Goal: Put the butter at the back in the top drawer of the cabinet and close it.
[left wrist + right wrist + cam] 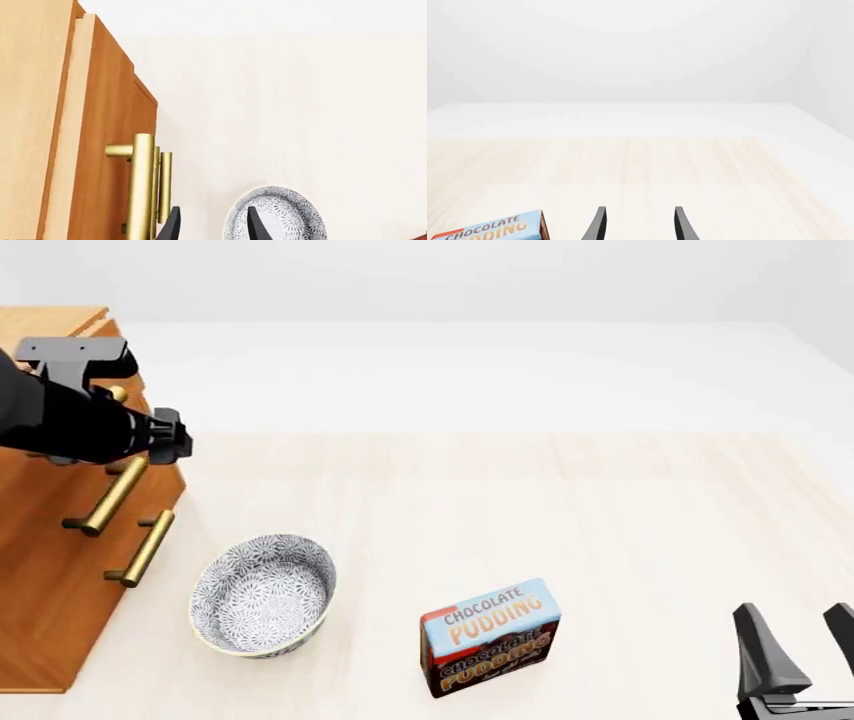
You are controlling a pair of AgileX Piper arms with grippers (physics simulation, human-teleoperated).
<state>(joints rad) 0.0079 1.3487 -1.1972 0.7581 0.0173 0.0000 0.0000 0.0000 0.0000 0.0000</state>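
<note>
Right gripper [802, 645] at five o'clock, fingers apart, empty. Left gripper [212, 225] spread beside the rigid brass bar handles [143, 192], best grasped mid-bar; butter unseen.

Right arm idle, left reaching to the cabinet, both claws parted and empty.

The left arm [74, 420] reaches in high and level, its left claw [210, 225] showing two dark fingertips [172, 223] set apart with nothing between them. The right claw [805, 645] sits low and upright, well apart from the left one, its two black fingers [761, 645] spread and gripping nothing.
</note>
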